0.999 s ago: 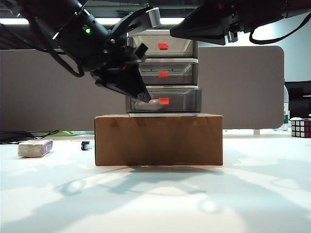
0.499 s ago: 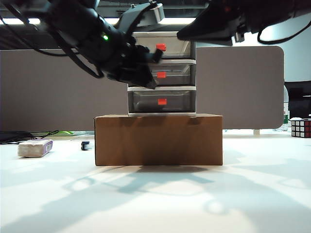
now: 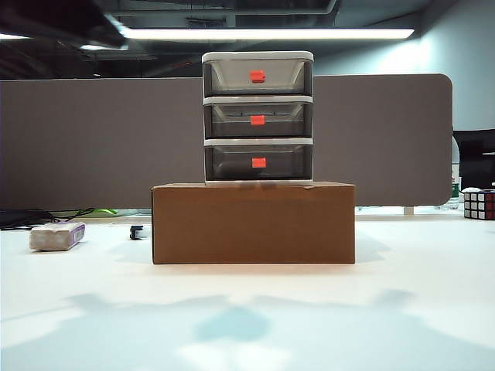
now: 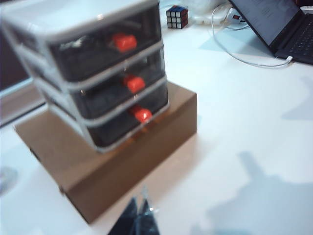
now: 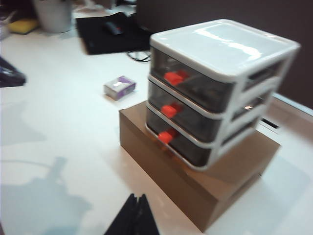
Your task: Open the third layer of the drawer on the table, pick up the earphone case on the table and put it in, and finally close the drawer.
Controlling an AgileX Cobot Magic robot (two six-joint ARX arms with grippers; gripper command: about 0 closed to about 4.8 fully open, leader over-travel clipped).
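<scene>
Right arm gone from the exterior view, left one now only at its top-left edge, since a second ago, where they hung dark before the cabinet. Third layer [image 3: 258,162], out a little then with something white inside, now pushed in flush with the two upper layers.

Drawer [image 3: 258,117] on top of cardboard box [image 3: 254,222], box on table [image 3: 247,325]. All three layers closed, each red handle at front centre. Earphone case not visible anywhere; contents of third layer not readable through the smoky plastic.

Left gripper [image 4: 140,219] high above table, in front of box, fingers pressed together, holding nothing. Right gripper [image 5: 136,218] also raised, near the other front corner of box, fingers together, nothing between.

Greyish block [image 3: 56,236] with purple side left of box, well apart. Cube [image 3: 479,204] far right.
</scene>
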